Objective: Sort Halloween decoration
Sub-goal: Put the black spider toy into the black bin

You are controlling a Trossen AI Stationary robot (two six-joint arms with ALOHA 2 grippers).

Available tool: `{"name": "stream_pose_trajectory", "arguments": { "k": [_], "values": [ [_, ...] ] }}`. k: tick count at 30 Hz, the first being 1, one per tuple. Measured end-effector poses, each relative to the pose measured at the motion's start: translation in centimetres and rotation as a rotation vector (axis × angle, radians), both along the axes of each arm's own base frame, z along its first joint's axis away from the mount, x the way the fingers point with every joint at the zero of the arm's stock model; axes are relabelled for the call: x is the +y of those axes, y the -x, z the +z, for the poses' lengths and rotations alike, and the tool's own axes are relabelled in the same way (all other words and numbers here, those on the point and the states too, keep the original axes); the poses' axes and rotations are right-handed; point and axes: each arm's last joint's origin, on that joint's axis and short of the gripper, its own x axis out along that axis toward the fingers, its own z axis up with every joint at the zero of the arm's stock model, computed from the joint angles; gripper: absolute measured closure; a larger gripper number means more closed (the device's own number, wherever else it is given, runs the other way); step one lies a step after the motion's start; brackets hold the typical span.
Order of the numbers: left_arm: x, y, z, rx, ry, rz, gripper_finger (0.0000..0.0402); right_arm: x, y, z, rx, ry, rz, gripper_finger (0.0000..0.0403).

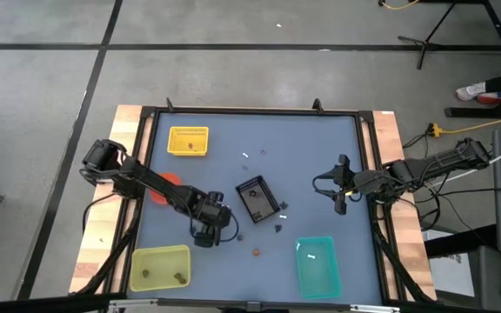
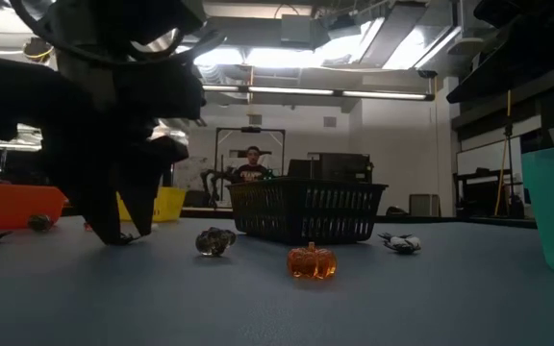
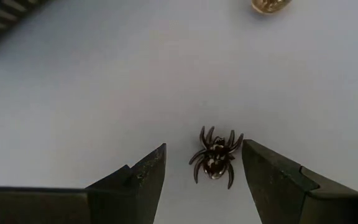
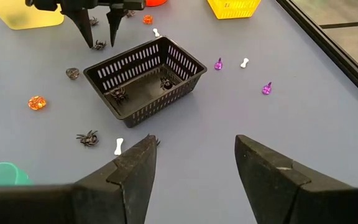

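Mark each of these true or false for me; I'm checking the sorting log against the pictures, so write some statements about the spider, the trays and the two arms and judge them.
1. The left gripper has its fingers open on either side of a dark spider lying on the table. True.
2. The black basket is empty. False: at least two dark spiders lie inside it.
3. An orange pumpkin trinket lies on the table in front of the black basket in the low view. True.
4. The right gripper holds a white bone. False: its fingers are open with nothing between them; a white bone lies on the table.
5. The teal container stands near the right arm's side. True.
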Motion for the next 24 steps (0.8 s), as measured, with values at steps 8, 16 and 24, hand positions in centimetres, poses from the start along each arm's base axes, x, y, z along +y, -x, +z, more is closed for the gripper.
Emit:
{"name": "stream_pose_trajectory", "arguments": {
  "k": [8, 16, 24],
  "values": [
    [-0.04, 0.05, -0.02, 0.007, 0.006, -0.005, 0.0208, 0.00, 0.00, 0.00, 0.000, 0.000, 0.000, 0.0187],
    [-0.05, -0.01, -0.46, 0.021, 0.000, -0.004, 0.0226, 0.00, 0.00, -0.01, 0.001, 0.000, 0.000, 0.0187],
    [-0.07, 0.01, -0.49, 0.024, 0.004, -0.006, 0.0265, 0.00, 0.00, 0.00, 0.001, 0.000, 0.000, 0.0187]
  ]
}}
